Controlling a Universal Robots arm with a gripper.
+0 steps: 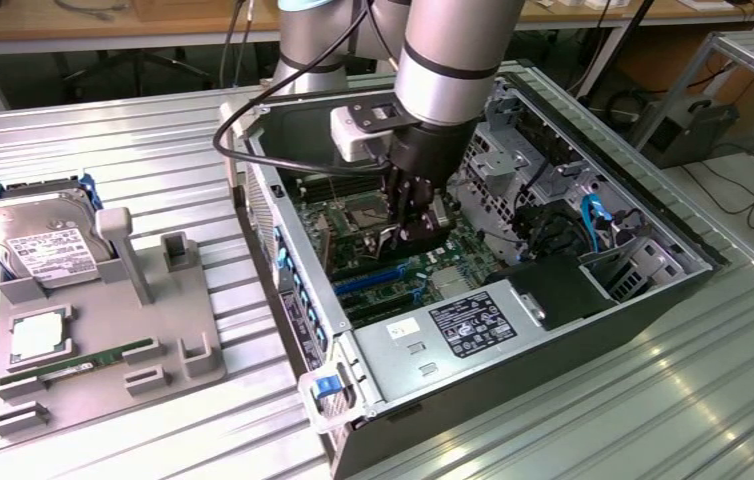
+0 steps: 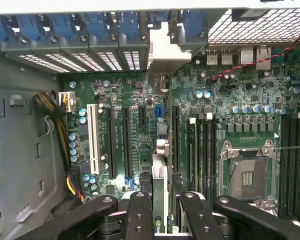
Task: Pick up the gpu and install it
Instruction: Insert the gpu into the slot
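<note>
My gripper (image 1: 401, 232) reaches down into the open computer case (image 1: 391, 400), just above the green motherboard (image 1: 404, 270). In the wrist view the two black fingers (image 2: 140, 215) are closed on the gpu (image 2: 159, 175). The card is seen edge-on as a thin dark board running away from the gripper (image 2: 162, 202). Its silvery bracket (image 2: 165, 50) lies against the rear slot openings of the case. The card stands in line with the black expansion slots (image 2: 126, 142) of the motherboard (image 2: 140, 100). I cannot tell whether its lower edge is seated in a slot.
A grey fixture (image 1: 150, 330) on the exterior view's left holds a silver hard drive (image 1: 37, 245), a green memory stick (image 1: 84, 362) and a square chip (image 1: 33, 335). Inside the case are the labelled power supply (image 1: 477, 325), the empty CPU socket (image 2: 247, 175), a white slot (image 2: 93, 137) and a cable bundle (image 2: 55, 120).
</note>
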